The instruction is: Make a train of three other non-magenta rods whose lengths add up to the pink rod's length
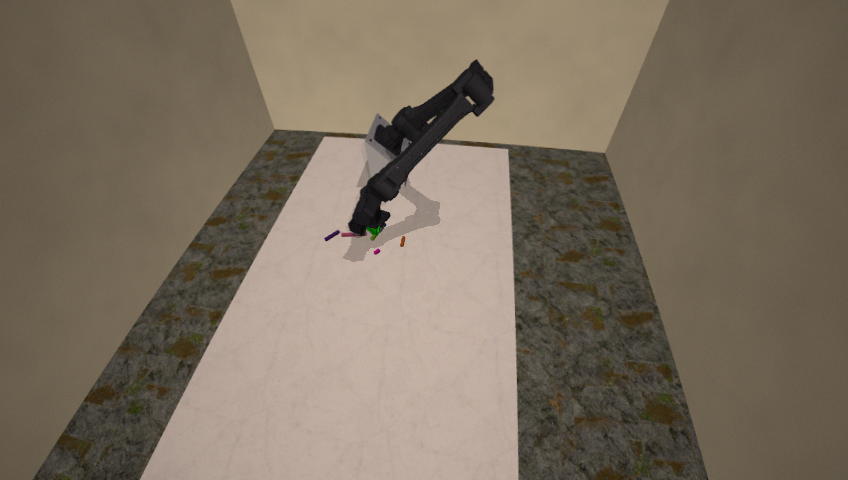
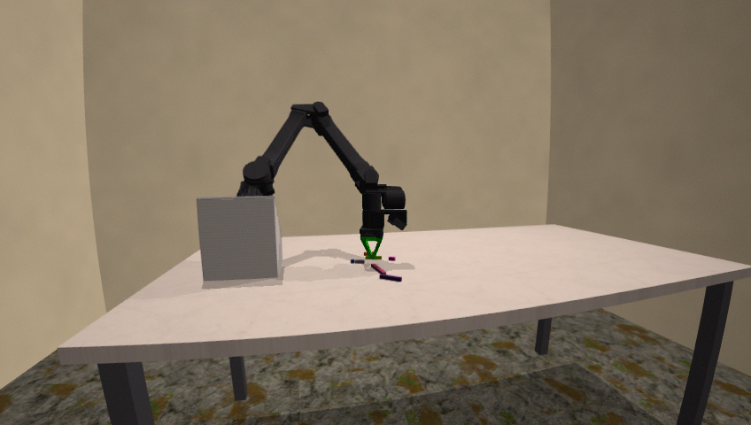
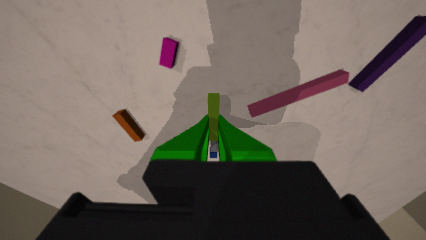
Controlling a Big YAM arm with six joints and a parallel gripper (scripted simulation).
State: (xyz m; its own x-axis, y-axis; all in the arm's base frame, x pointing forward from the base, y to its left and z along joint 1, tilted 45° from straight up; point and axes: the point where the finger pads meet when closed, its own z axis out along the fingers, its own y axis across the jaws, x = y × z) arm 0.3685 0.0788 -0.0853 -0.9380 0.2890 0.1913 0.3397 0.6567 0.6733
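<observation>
The gripper (image 1: pixel 374 232) (image 2: pixel 372 255) (image 3: pixel 213 119) has its fingers clamped on the lime rod (image 1: pixel 373 237) (image 2: pixel 375 258) (image 3: pixel 213 107), across its narrow width. This grip leaves the rod's length turned toward the grey rod (image 2: pixel 359 261) (image 3: pixel 214 146), with the blue rod (image 2: pixel 352 261) (image 3: pixel 213 155) behind it.

These 3 rods seem the right choice, because 5 + 3 + 1 makes 9, the length of the pink rod (image 1: pixel 349 234) (image 2: pixel 377 268) (image 3: pixel 298 94). In the wrist view they look nearly in 1 line, but the fingers cover part of it, so I cannot tell if the ends meet or if the lime rod lies fully on the table (image 1: pixel 386 356) (image 2: pixel 474 274) (image 3: pixel 50 75).

The purple rod (image 1: pixel 332 235) (image 2: pixel 390 277) (image 3: pixel 389 54), orange rod (image 1: pixel 402 241) (image 2: pixel 365 253) (image 3: pixel 129 125) and magenta rod (image 1: pixel 376 251) (image 2: pixel 391 258) (image 3: pixel 169 52) lie apart from this line, as spare rods should. The pink rod also lies aside; its near end deserves attention for the needed gap.

I judge this as the last placing: align gently, release, then lift straight up, since a sideways pull could turn the lime rod.
</observation>
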